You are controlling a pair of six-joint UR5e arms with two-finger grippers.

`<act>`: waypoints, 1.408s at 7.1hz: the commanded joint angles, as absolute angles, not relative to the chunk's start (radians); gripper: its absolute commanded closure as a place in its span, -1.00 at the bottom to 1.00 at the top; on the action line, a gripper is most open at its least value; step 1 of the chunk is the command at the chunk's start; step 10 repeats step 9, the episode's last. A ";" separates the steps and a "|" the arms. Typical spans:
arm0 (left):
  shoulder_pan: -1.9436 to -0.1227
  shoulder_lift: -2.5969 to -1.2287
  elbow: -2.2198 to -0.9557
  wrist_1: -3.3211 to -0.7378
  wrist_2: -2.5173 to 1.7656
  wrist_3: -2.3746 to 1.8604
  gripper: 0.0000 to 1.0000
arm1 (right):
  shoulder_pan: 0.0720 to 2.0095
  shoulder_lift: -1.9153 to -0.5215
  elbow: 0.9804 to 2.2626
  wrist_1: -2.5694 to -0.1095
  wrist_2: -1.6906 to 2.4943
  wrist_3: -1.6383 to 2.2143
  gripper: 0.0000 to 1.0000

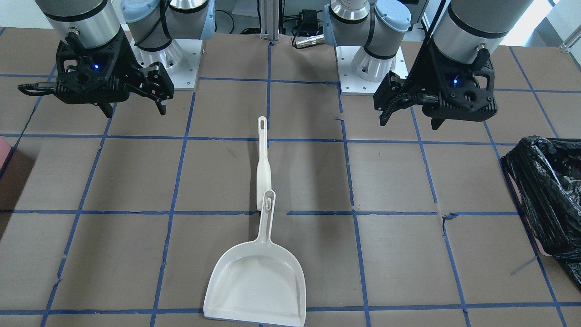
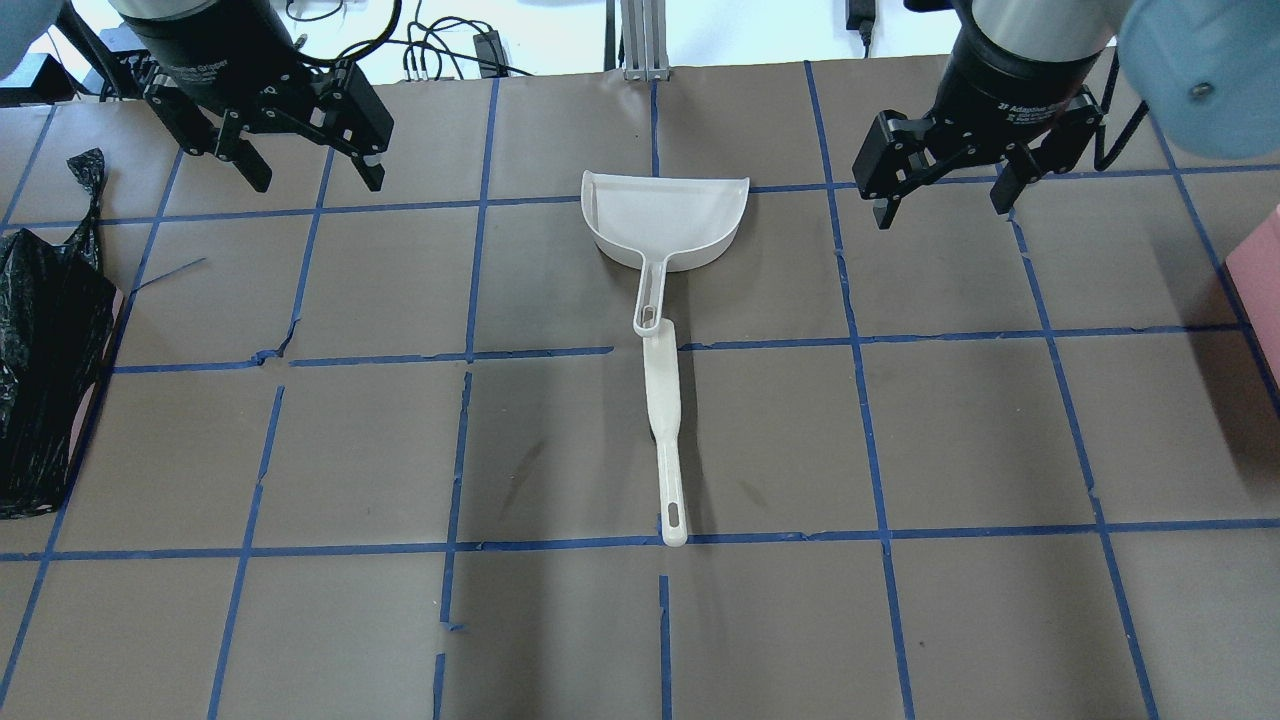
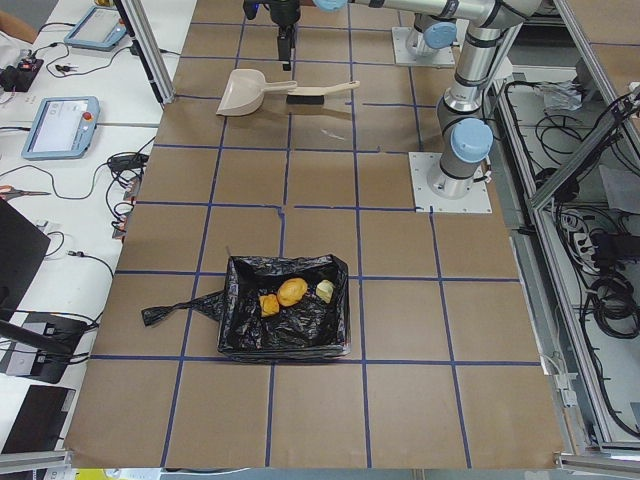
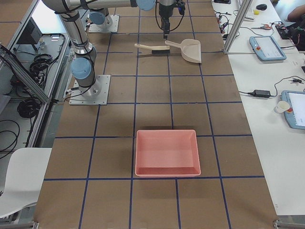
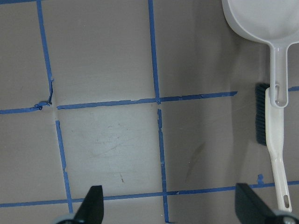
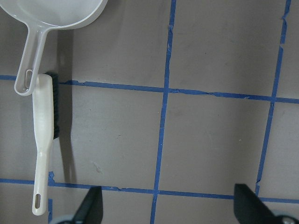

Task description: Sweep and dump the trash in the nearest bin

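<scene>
The trash lies inside the black-bag-lined bin (image 3: 285, 345): a tan lump (image 3: 291, 291) and two smaller chunks beside it. The bin also shows in the overhead view (image 2: 45, 380), at the table's left end. The empty white dustpan (image 2: 665, 225) lies mid-table, with its handle tip over the head of a white brush (image 2: 662, 400). My left gripper (image 2: 318, 182) is open and empty, hovering left of the dustpan. My right gripper (image 2: 942, 212) is open and empty, hovering right of it.
A pink tray (image 4: 167, 152) sits on the table towards its right end, and its edge shows in the overhead view (image 2: 1260, 280). Brown paper with a blue tape grid covers the table (image 2: 560, 620). Cables and arm bases line the robot's side.
</scene>
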State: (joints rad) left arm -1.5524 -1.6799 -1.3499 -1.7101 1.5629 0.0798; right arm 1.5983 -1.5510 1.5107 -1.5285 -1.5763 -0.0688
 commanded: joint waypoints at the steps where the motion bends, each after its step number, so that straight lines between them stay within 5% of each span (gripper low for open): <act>1: -1.552 -1.687 -1.354 -1.710 1.563 0.072 -1.00 | 1.597 -1.551 1.511 -1.528 -1.575 -0.069 -1.00; 10: -1.565 -1.683 -1.376 -1.695 1.572 0.061 -1.00 | 1.597 -1.548 1.511 -1.539 -1.579 -0.069 -1.00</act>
